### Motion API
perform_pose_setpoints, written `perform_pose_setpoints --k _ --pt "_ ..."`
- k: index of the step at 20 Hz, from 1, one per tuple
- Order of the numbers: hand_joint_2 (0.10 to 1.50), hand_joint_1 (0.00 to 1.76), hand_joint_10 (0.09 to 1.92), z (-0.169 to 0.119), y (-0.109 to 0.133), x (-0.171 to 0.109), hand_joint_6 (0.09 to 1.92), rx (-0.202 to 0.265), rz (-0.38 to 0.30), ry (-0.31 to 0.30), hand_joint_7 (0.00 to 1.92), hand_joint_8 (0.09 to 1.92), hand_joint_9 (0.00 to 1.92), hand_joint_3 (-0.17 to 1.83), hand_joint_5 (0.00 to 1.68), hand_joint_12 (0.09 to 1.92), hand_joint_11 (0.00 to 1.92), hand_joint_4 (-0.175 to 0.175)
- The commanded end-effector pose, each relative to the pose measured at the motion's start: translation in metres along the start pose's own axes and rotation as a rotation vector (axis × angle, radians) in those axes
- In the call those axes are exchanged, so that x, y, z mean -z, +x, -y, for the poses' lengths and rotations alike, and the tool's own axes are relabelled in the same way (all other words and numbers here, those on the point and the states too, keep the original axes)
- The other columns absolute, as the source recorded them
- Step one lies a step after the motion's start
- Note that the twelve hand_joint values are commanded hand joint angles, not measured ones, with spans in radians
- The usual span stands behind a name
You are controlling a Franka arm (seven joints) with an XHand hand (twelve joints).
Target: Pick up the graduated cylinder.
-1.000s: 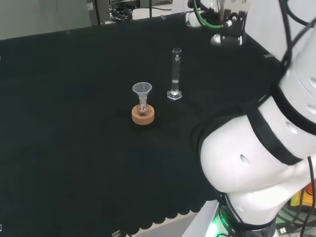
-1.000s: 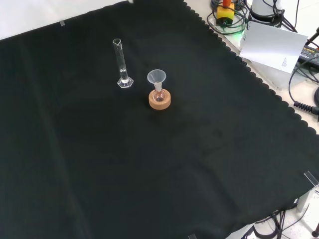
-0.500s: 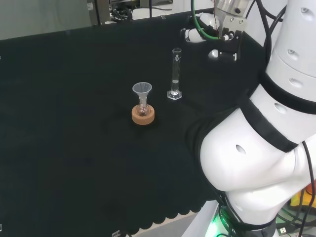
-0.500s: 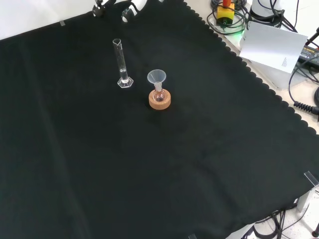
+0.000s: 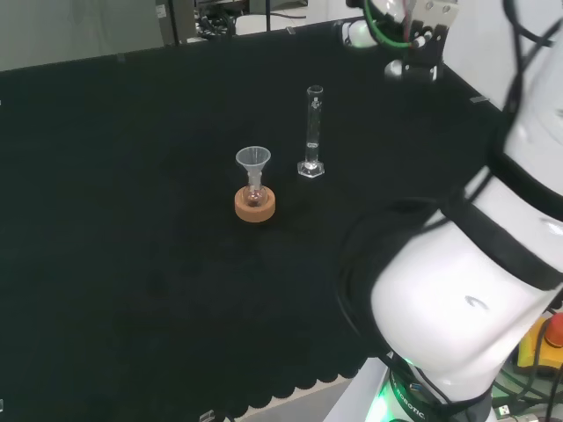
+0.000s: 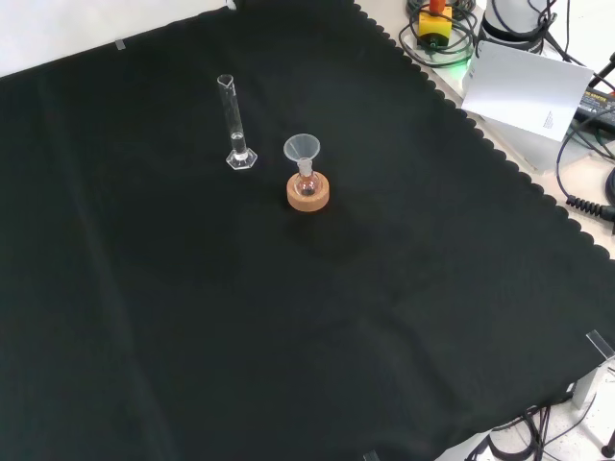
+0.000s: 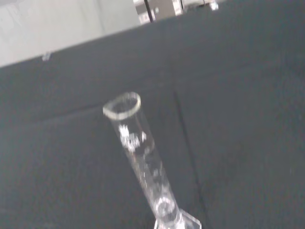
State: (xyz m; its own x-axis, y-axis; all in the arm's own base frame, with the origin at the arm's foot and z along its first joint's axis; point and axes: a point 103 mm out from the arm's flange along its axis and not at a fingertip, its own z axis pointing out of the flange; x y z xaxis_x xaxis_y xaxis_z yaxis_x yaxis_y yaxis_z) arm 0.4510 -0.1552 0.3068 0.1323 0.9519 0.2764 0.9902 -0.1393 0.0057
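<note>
No print here can be made out. The glass cylinder [image 7: 143, 162] carries pale scale marks, too blurred to read. A white sheet [image 6: 527, 88] beside the cloth bears a few tiny lines, also unreadable.

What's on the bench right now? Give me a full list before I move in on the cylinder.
graduated cylinder: one, clear glass, upright on its base on the cloth, right of the funnel in the head view, apart from it
funnel: one, clear, standing in the neck of the small flask
small flask: one, clear, seated in the cork ring
cork ring: one, tan, on the cloth under the flask
black cloth: one, covers the bench, scalloped edge
white sheet: one, off the cloth at the front view's upper right
cables: several, black, off the cloth at the front view's right edge
arm links: white, at the head view's right
hand: black and white, at the head view's top, above and right of the cylinder, not touching it
</note>
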Motion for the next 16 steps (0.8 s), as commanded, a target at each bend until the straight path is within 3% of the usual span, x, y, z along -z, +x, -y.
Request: perform_pose_setpoints --k 1,7,16 --pt "1.12 0.49 0.71 -0.001 -0.006 -0.113 0.09 0.031 -0.170 0.150 0.13 0.67 0.35 -0.03 0.36 1.40 0.09 -0.059" --pt "1.11 0.51 0.71 0.002 -0.010 -0.123 0.09 0.033 -0.179 0.158 0.14 0.68 0.36 -0.04 0.37 1.40 0.10 -0.060" --pt "1.04 0.70 0.70 0.006 -0.014 -0.141 0.09 0.071 -0.306 0.116 0.17 0.69 0.39 -0.08 0.40 1.40 0.11 -0.062"
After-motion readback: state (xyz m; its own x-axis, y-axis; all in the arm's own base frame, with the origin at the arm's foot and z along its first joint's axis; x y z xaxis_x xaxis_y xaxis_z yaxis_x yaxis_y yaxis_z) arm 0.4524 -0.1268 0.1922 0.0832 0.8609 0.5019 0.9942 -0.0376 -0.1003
